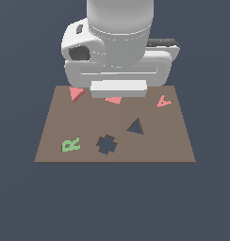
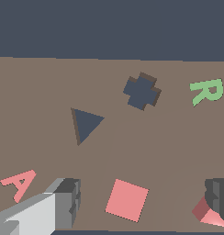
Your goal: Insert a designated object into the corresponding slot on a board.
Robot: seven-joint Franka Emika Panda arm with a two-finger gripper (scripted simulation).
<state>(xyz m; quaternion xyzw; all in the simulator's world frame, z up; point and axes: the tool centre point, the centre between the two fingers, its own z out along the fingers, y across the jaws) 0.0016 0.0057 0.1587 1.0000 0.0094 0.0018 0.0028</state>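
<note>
The small, thick red triangular block (image 1: 77, 93) sits at the flat brown board's (image 1: 51, 141) far corner on the exterior view's left, well apart from the dark triangular slot (image 1: 135, 126). It looks rigid and light; grip its flat darker sides. The gripper (image 2: 141, 202) is wide open, holding nothing.

Brown board (image 1: 173, 141) bears a red triangular block (image 1: 77, 94), green R (image 1: 71, 144), and pink-red square (image 2: 127, 199).
</note>
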